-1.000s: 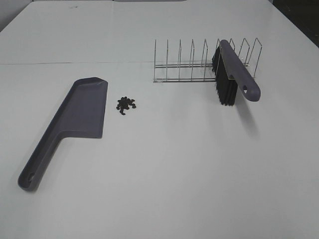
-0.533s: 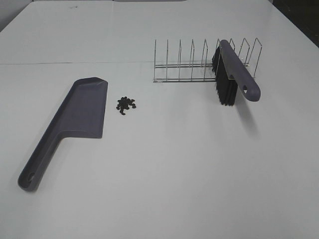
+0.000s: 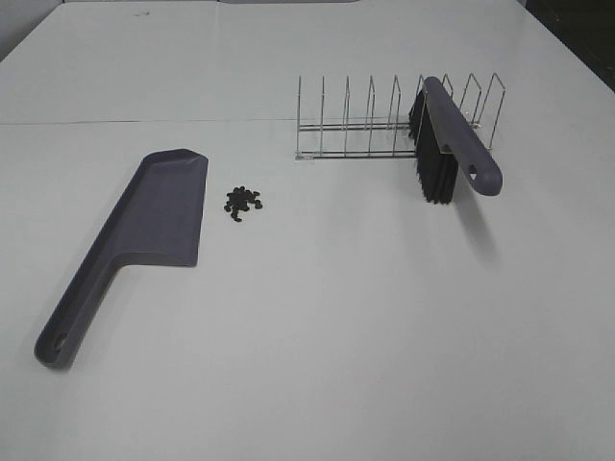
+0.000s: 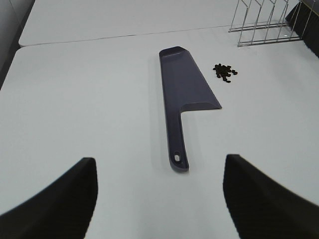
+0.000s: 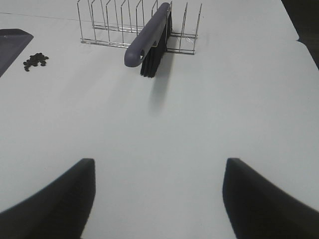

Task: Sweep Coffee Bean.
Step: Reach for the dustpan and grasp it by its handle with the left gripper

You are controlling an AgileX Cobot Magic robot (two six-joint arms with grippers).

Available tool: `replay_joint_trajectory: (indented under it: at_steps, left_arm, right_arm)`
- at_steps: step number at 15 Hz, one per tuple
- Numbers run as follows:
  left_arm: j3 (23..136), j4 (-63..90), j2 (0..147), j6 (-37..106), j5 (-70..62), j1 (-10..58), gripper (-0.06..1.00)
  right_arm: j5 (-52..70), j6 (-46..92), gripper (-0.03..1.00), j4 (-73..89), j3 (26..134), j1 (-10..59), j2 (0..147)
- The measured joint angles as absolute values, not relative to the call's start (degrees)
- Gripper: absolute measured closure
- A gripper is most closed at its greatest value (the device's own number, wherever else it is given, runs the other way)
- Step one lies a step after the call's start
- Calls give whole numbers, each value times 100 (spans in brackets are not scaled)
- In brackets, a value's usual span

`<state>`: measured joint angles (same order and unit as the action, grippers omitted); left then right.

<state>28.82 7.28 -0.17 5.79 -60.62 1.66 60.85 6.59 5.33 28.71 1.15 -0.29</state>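
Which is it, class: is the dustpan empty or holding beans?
Empty: the dustpan is bare inside; the coffee beans lie piled on the table beside it.

Of the left gripper (image 4: 158, 164) only two dark, blurred fingers (image 4: 60, 199) show, cut by the frame edge. The right gripper (image 5: 158, 164) is the same. Left wrist view clips the wire rack (image 4: 264, 42) to one end and the brush (image 4: 309, 30) to a dark sliver. Right wrist view clips the dustpan (image 5: 10, 45) to one corner. The coffee beans (image 3: 243, 201) are too small to count. In the high view the brush's handle hides part of its bristles and some rack wires. Dark shape (image 3: 586, 29) in that view's far right corner: cannot tell what.
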Motion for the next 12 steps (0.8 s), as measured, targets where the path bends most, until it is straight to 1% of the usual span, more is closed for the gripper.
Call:
replay_joint_trajectory:
  at_steps: [6, 8, 9, 12]
  left_arm:
    - [2882, 802, -17, 579, -6039, 166, 27]
    - [3002, 859, 138, 579, -5724, 166, 27]
    - [3140, 905, 625, 579, -5323, 166, 27]
    - [3472, 1146, 2200, 579, -4756, 166, 27]
  right_arm:
    - [6085, 659, 33, 533, 2871, 115, -29]
    - [6085, 659, 33, 533, 2871, 115, -29]
    - [6085, 659, 33, 533, 2871, 115, -29]
    - [6085, 659, 33, 533, 2871, 115, -29]
